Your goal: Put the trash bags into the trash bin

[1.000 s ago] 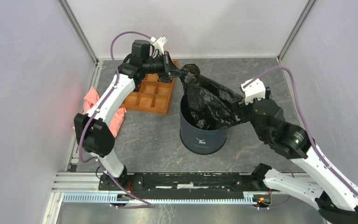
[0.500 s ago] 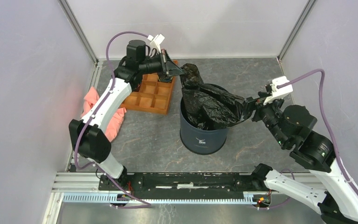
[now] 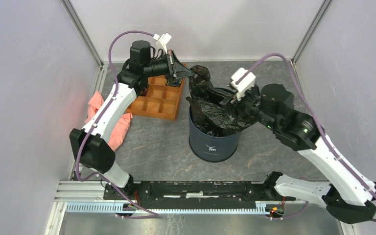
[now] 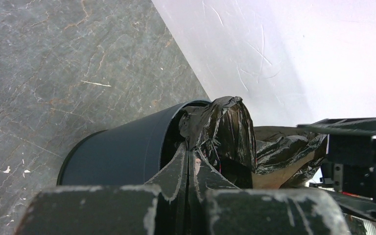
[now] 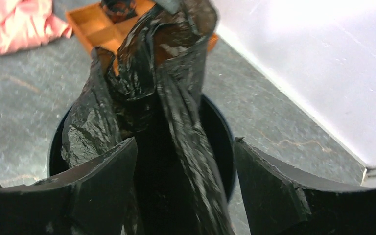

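Obs., standing by the rig.

**Material.** The trash bags [image 3: 215,110] are one sheet of thin, glossy black film, heavily wrinkled. I judge it very light, limp and slippery. It should crumple rather than push, and trapped air may make it spring back up. A bunched fold or corner looks like the best hold, since a single flat layer would probably slide out or tear.

**Position.** Most of the film is stuffed inside the trash bin [image 3: 213,144], a dark navy bucket standing upright on the tabletop [image 3: 152,142]. A peak of film rises above the far rim, and a long strip runs from that peak down into the opening.

**Left hand** [image 3: 188,76]. It is clenched at the far-left rim. In its wrist view the fingers meet with the peak right at their tips. It looks like a pinch on a fold, but the exact contact is hard to make out.

**Right hand** [image 5: 185,142]. It is released, with the jaws spread wide above the bin's mouth. The hanging strip passes between the fingers without being squeezed. It sits over the near-right side of the opening.

**Judgement.** The job is partly done, as the raised peak has not yet gone below the rim.

**Nearby.** An orange tray [image 3: 159,103] sits just left of the bin.
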Robot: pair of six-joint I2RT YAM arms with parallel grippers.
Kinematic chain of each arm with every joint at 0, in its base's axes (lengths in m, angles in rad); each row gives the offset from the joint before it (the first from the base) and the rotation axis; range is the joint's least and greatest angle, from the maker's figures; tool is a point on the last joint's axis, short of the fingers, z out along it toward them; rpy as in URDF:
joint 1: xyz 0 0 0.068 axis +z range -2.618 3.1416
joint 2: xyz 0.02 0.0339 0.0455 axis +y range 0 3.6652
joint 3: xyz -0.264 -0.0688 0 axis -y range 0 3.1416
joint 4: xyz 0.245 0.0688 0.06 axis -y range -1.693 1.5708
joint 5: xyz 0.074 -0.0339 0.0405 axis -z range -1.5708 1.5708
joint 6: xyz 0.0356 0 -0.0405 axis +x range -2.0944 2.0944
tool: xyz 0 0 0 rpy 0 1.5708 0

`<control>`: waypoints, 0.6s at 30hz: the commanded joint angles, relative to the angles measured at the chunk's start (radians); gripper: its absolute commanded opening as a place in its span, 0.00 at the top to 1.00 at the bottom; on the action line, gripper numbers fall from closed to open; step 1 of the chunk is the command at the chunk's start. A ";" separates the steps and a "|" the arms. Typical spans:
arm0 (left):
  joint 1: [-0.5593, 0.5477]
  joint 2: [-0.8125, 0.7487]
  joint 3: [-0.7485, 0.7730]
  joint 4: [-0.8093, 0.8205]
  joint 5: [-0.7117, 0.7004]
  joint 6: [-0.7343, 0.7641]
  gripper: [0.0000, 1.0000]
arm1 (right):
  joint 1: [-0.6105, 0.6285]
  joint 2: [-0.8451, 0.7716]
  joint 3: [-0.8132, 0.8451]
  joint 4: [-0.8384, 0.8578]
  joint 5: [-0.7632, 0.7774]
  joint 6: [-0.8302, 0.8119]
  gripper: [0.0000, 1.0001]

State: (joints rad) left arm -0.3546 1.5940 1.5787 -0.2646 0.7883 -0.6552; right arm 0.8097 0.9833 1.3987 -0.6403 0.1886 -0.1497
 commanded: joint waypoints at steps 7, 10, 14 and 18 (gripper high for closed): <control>0.005 0.008 0.033 0.024 0.036 -0.022 0.98 | -0.150 0.022 -0.083 0.135 -0.100 -0.011 0.70; 0.005 0.012 0.037 0.016 0.035 -0.012 0.98 | -0.222 -0.004 -0.124 0.200 -0.098 0.051 0.80; 0.005 0.023 0.038 -0.005 0.020 0.014 0.98 | -0.352 0.006 -0.164 0.207 -0.132 0.114 0.94; 0.009 0.041 0.038 -0.044 -0.024 0.055 0.98 | -0.529 0.012 -0.258 0.237 -0.234 0.148 0.98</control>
State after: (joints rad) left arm -0.3546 1.6161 1.5791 -0.2775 0.7864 -0.6525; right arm 0.4137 0.9947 1.2201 -0.4675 0.0479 -0.0662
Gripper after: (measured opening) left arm 0.028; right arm 0.029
